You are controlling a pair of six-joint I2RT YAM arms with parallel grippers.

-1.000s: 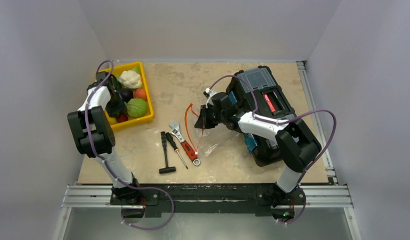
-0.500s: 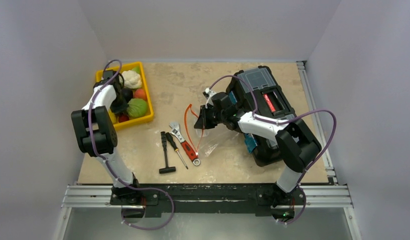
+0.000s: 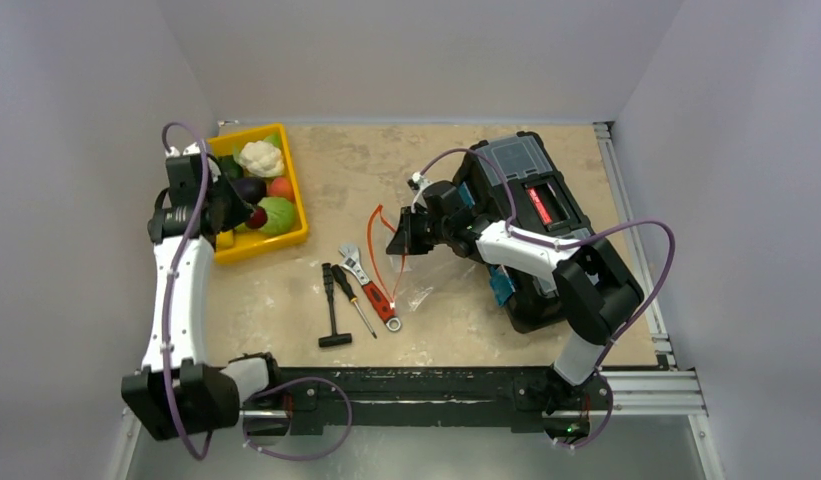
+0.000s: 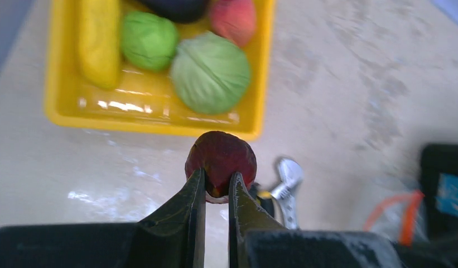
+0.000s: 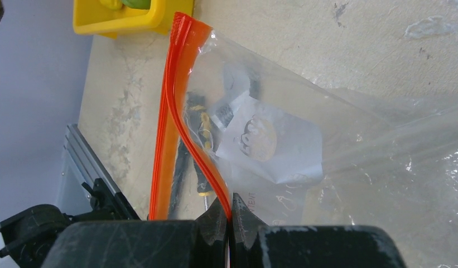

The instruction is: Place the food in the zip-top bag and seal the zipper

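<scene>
While the right gripper [image 5: 231, 209] stands closed on the zipper [image 5: 182, 56], everything turns on how the zip-top bag [image 3: 426, 290] faces the other arm. The table [image 3: 336, 160] carries the bag near its middle. A black toolbox [image 3: 516, 158] sits just right of the bag, out of the way. The yellow tray [image 3: 269, 243] lies well to the left of the bag and somewhat farther from the arm bases, with the eggplant [image 3: 248, 188], orange ball [image 3: 280, 187] and cabbage [image 4: 211, 72] inside it. The bag's zipper edge runs roughly near-to-far along its left side, so the mouth looks toward the tray. That suits the left gripper [image 4: 216, 177], the arm on the tray's side, which hangs over the tray with its fingers pinched on a dark red piece of food [image 4: 221, 156]. Its likely path is a sweep rightward to the mouth. Just left of the bag lie a wrench [image 3: 371, 285], a screwdriver [image 3: 354, 300] and a T-handle key [image 3: 331, 315], directly under that path. A low carry could snag them.
</scene>
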